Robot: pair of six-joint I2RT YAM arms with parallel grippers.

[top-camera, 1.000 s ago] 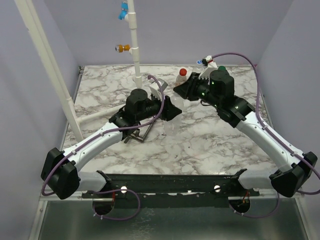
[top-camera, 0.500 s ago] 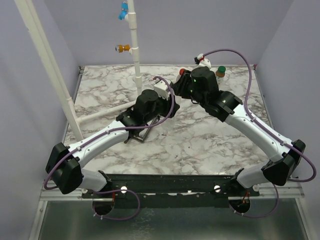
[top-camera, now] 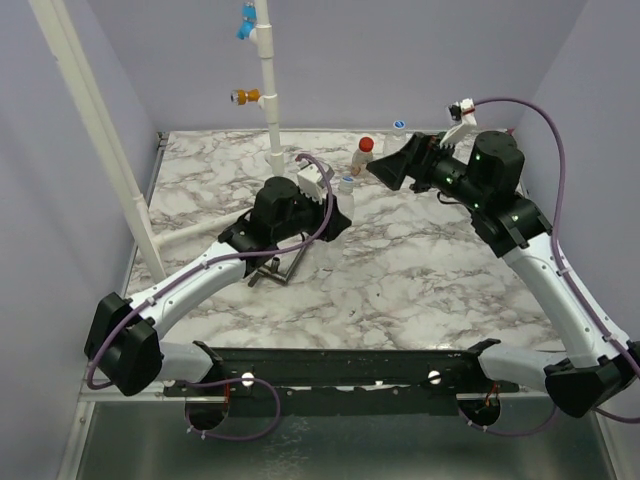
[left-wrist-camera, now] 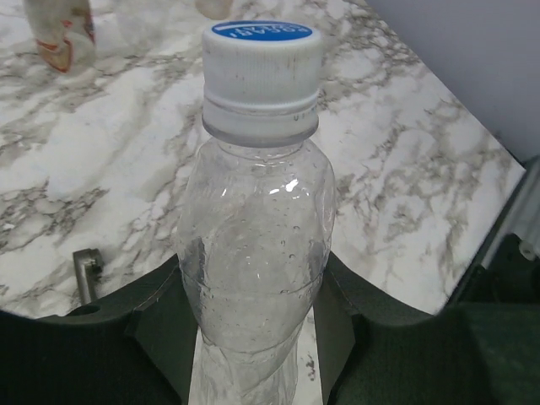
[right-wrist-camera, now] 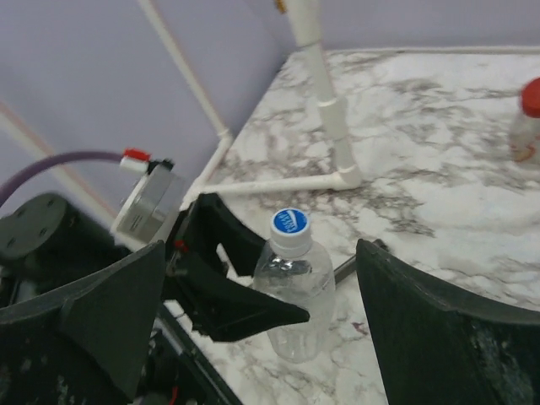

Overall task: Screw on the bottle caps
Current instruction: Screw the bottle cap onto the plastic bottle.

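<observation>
- Left end effector point(top-camera: 335, 205) clenched on the clear bottle point(left-wrist-camera: 253, 245), low on its body, upright, just right of the white pipe point(top-camera: 268, 100); likely steadying it for twisting.
- White-blue cap point(left-wrist-camera: 261, 51) sits on the neck; tightness unclear.
- Right end effector point(top-camera: 400, 165) released, empty, farther right of the pipe.

The bottle point(left-wrist-camera: 253, 278) is thin clear plastic, glossy, with small droplets clinging inside its wall and a bright highlight near the shoulder. Its cap point(left-wrist-camera: 262, 59) is white plastic, faintly ribbed on the side, with a smooth blue printed top. The fingers point(left-wrist-camera: 93, 354) of the left tool point(left-wrist-camera: 253, 337) are matt black plastic, and the right tool point(right-wrist-camera: 261, 253) has the same dull dark finish. The counter point(top-camera: 420, 270) is smooth and marble-patterned, white with grey veins and a slight sheen. 1 small bracket point(left-wrist-camera: 84, 268) on it looks like dull grey metal. The pipe point(top-camera: 268, 90) is smooth white plastic.
</observation>
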